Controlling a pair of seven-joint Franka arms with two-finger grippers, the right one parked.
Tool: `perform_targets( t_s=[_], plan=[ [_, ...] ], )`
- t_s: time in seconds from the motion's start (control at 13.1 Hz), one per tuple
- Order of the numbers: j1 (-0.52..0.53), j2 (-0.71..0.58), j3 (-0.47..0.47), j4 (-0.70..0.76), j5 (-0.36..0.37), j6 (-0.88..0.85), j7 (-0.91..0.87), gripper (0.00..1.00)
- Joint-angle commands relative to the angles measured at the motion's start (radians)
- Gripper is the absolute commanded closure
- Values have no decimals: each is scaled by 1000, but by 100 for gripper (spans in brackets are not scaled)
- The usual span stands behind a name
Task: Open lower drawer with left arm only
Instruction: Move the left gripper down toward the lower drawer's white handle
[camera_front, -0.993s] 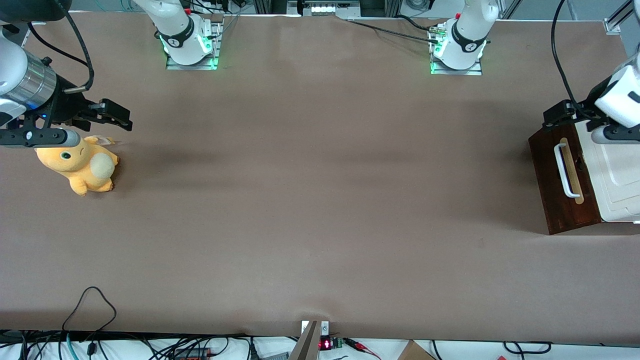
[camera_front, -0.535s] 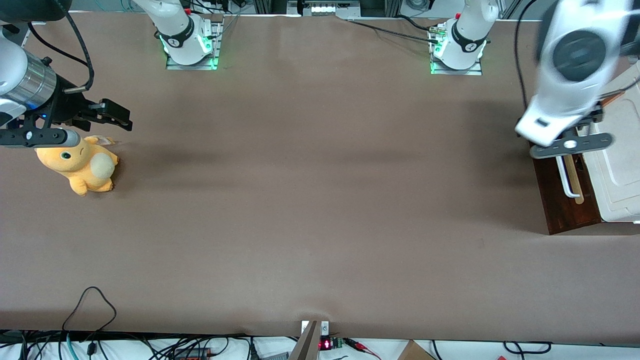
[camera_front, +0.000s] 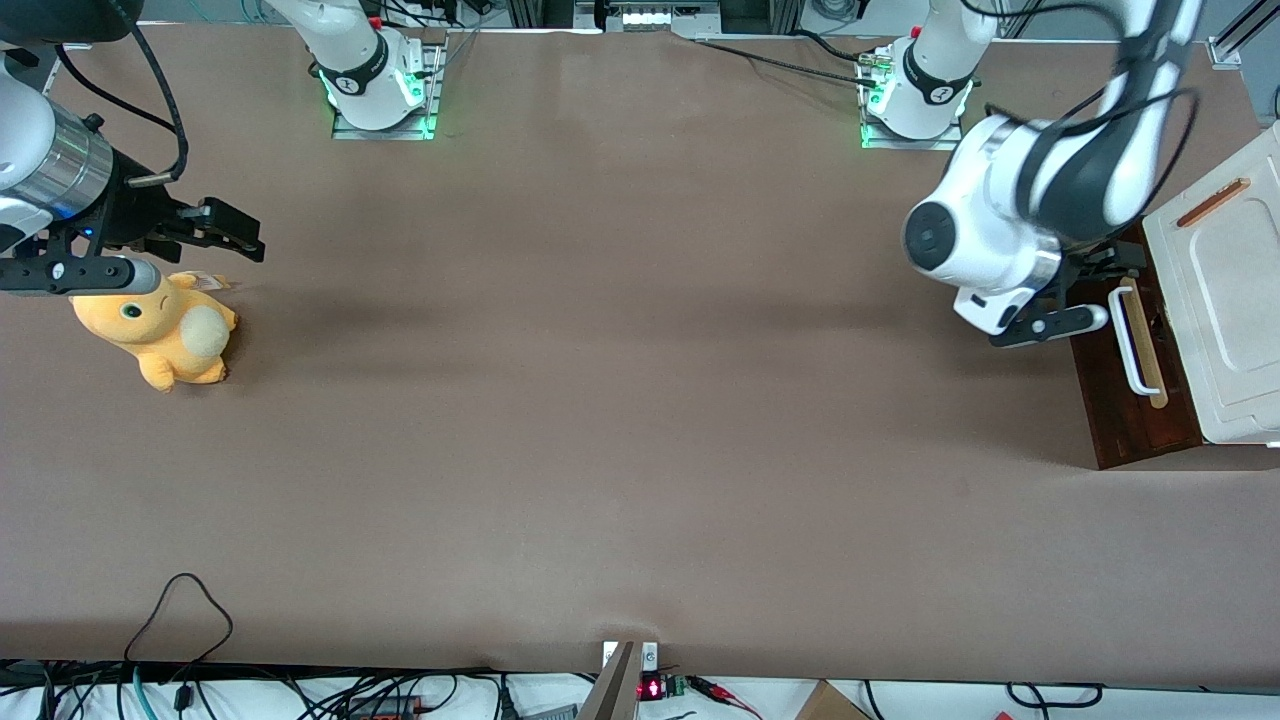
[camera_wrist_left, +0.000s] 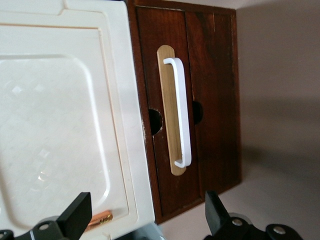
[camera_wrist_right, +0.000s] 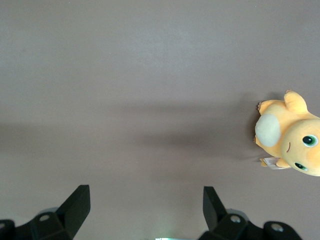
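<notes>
1. Above the lower drawer (camera_wrist_left: 187, 107), just off its dark front: left arm (camera_front: 1040, 200) bent low, hand (camera_wrist_left: 145, 220) spread wide, gripping nothing.
2. Beside the drawer's handle (camera_wrist_left: 181, 112): bare brown surface (camera_front: 600, 400), drawer shut under the white cabinet top (camera_wrist_left: 60, 115).

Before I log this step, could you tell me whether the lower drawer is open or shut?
Shut: the lower drawer sits closed, no inside showing. The open tool hovers over the cabinet, clear of the white bar handle.
</notes>
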Motion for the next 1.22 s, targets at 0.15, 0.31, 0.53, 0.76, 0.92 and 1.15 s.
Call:
perform_targets(
  t_s=[0.15,0.31,0.53,0.76,0.92,1.15],
  plan=[
    [-2,98,1,-56,187,5,-119,0],
    [1,148,13,-54,248,7,-151,1],
    [1,197,68,-45,343,48,-177,3],
    [1,217,136,-42,385,145,-204,3],
    [1,231,140,-47,385,145,-242,3],
    [1,232,157,-64,403,145,-266,5]
  ],
)
